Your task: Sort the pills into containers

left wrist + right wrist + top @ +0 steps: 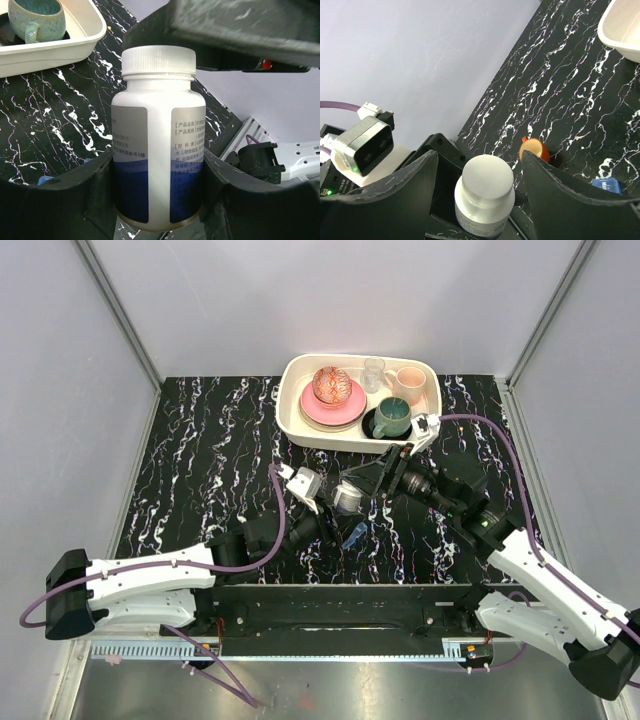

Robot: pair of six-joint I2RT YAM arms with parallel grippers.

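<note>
The left gripper point(157, 172) holds a white plastic pill bottle point(158, 150) with a ribbed white cap and a grey and blue label. Its jaws are clamped on the lower body from both sides and keep the bottle upright above the black white-veined marble-pattern counter point(200, 460). The right gripper point(479, 156) is at the top of the bottle. Its jaws stand apart on either side of the cap, and a gap shows on each side. A small round orange cup point(534, 149) sits on the counter just beyond the right gripper in the right wrist view. A small blue translucent rectangular pill box point(353, 535) lies on the counter near the two grippers, towards the arm bases. At the far edge of the counter, a cream rectangular tray point(292, 390) holds a teal ceramic mug point(392, 417) among other dishes.
</note>
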